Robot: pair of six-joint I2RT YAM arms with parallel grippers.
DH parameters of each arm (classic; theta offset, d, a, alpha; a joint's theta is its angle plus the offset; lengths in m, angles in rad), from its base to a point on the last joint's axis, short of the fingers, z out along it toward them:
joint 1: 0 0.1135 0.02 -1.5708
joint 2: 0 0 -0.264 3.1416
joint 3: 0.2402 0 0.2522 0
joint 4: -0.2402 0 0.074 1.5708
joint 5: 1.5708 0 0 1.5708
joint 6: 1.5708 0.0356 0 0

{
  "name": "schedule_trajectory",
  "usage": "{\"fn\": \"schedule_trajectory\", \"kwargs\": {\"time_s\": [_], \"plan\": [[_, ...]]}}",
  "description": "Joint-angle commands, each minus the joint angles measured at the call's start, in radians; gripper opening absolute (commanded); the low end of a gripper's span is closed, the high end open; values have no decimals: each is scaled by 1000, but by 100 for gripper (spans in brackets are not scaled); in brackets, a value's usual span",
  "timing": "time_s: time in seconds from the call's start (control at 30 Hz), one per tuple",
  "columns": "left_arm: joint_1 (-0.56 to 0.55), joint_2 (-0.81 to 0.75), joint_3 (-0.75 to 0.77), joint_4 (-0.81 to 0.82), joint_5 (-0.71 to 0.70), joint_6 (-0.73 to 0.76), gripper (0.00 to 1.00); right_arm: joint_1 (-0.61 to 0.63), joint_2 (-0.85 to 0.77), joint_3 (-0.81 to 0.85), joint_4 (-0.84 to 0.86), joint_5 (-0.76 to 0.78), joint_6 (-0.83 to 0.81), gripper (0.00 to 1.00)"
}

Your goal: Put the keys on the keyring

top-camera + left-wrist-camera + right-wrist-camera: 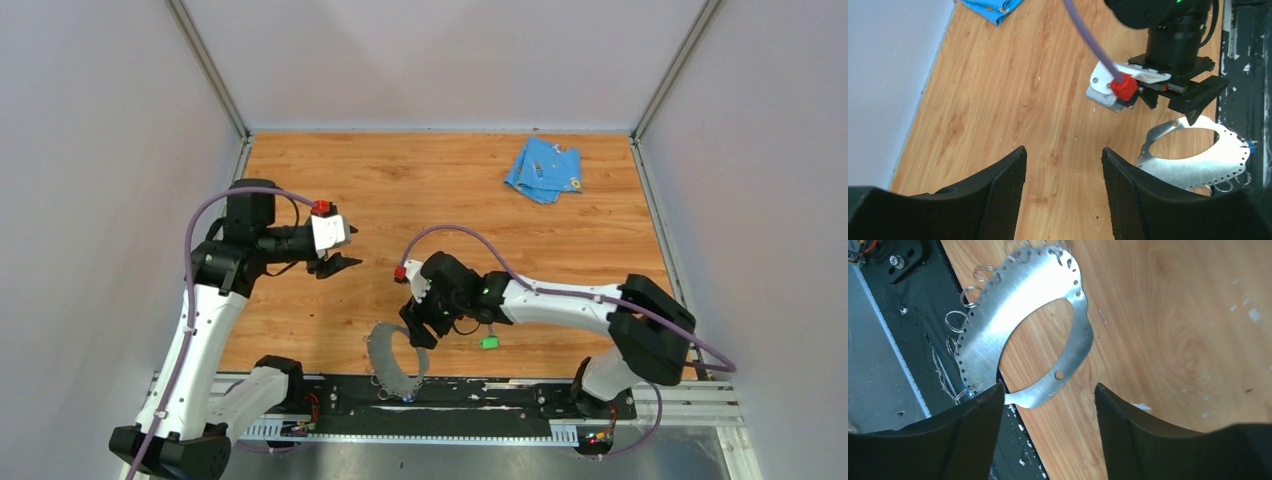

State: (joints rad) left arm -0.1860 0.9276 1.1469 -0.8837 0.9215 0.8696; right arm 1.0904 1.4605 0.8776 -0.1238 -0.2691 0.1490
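The keyring (392, 362) is a grey metal oval band that lies at the table's near edge, partly over the black rail. Small wire rings (955, 320) hang along its outer rim. The green key (488, 342) lies on the wood to its right. A speck of blue, the blue key (407, 397), shows at the band's near rim, also in the right wrist view (968, 392). My right gripper (418, 335) hovers open just above the keyring (993, 325), nothing between its fingers. My left gripper (345, 262) is open and empty, farther back left; it sees the keyring (1188, 170) ahead.
A folded light-blue cloth (543, 168) lies at the back right of the wooden table. The black mounting rail (470, 395) runs along the near edge. Grey walls close in the left, right and back sides.
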Motion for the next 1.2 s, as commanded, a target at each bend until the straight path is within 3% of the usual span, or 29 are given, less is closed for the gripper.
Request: {"fn": "schedule_trajectory", "kwargs": {"time_s": [0.0, 0.1, 0.2, 0.37, 0.57, 0.67, 0.97, 1.17], "plan": [[8, -29, -47, -35, -33, 154, 61, -87, 85, 13, -44, -215, 101, 74], [8, -30, -170, -82, -115, 436, 63, -98, 114, 32, -72, -214, 96, 81], [-17, 35, -264, -113, -152, 565, 64, -87, 146, 48, -66, -158, 97, 81], [-160, 259, -265, -136, -250, 496, 62, -84, 65, -36, 12, -45, 109, 76], [-230, 557, -135, -190, -327, 378, 61, -100, -145, -176, 114, 11, 137, 76], [-272, 647, -103, -198, -331, 406, 60, -115, -185, -239, 171, 4, 139, 78], [-363, 705, -137, -196, -386, 587, 50, -180, -257, -389, 319, -21, 186, 77], [-380, 738, -147, -178, -400, 604, 45, -220, -291, -460, 410, -71, 234, 77]]}}
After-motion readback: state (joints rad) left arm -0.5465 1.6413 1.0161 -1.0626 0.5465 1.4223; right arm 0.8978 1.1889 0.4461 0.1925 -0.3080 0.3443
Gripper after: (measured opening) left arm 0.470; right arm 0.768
